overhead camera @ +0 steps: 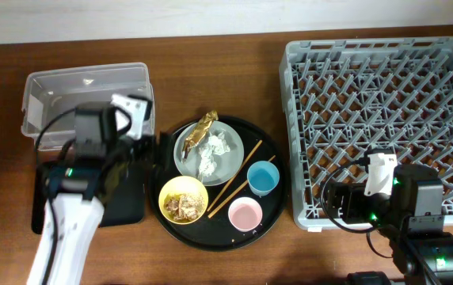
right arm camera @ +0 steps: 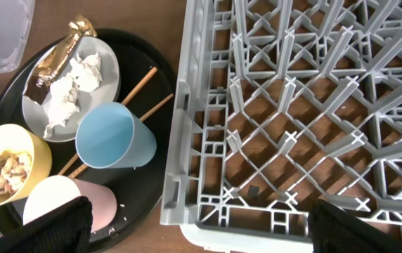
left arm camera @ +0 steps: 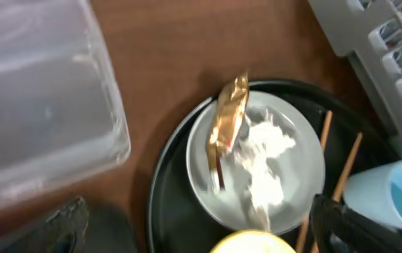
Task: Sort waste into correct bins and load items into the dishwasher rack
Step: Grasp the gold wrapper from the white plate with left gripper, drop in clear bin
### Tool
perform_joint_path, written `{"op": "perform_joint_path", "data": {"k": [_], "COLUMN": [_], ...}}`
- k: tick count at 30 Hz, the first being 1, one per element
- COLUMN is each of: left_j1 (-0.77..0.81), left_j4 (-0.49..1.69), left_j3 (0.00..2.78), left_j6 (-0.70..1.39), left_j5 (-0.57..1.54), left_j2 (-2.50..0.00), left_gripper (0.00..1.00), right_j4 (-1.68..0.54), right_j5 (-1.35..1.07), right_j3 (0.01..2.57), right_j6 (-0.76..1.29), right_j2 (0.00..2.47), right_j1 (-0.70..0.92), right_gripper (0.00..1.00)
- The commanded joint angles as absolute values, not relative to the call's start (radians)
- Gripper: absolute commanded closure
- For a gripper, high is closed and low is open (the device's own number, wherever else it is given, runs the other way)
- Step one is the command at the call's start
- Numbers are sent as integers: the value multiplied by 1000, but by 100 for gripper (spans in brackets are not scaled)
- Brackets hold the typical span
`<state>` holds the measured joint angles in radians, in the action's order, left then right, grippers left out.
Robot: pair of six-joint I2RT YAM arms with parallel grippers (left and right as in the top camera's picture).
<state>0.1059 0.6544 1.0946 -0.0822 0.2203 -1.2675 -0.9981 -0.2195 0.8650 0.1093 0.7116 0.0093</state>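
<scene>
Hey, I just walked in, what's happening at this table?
Two robot arms are at a table of used dishes, and neither holds anything. The left hand, open, hangs beside the round black tray, looking at the plate with tissue and a gold wrapper on it. The right hand, open, is by the near corner of the dishwasher rack, which holds nothing. The yellow bowl of food scraps, blue cup, pink cup and chopsticks sit on that tray too.

Tissue (overhead camera: 209, 150) on plate (overhead camera: 233, 163), rack (overhead camera: 377, 119) right of tray (overhead camera: 211, 230)
</scene>
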Motion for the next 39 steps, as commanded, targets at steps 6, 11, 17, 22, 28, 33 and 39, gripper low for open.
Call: {"op": "perform_joint_path", "data": {"k": [6,11,17,22,28,33,39], "left_j1": [271,308,308,308,266,99,-86], "left_j4": [350,317,369,402,401,340,269], "left_j3": [1192,1192,1192,1192,1228,1228,1227], "left_j6": [-242,-241,-241,-241,-160,121,231], "left_j5": [176,114,115,115,48,-31,-31], "left_j2": [-1752,-1884,-1932,-1930,-1716,-1608,-1663], "left_gripper": [2,11,57,100,100,100,97], "right_j4": [-1000,-1007,-1008,-1008,-1007,-1007,-1008], "right_j5": [-229,-228,-228,-228,-228,-228,-228], "right_j3": [876,876,876,876,876,876,876], "right_j6": [117,117,117,117,117,117,117], "right_j2": [709,709,709,709,709,709,709], "right_j1": [13,13,13,13,13,13,13], "right_gripper": [1,1,2,1,1,1,2]}}
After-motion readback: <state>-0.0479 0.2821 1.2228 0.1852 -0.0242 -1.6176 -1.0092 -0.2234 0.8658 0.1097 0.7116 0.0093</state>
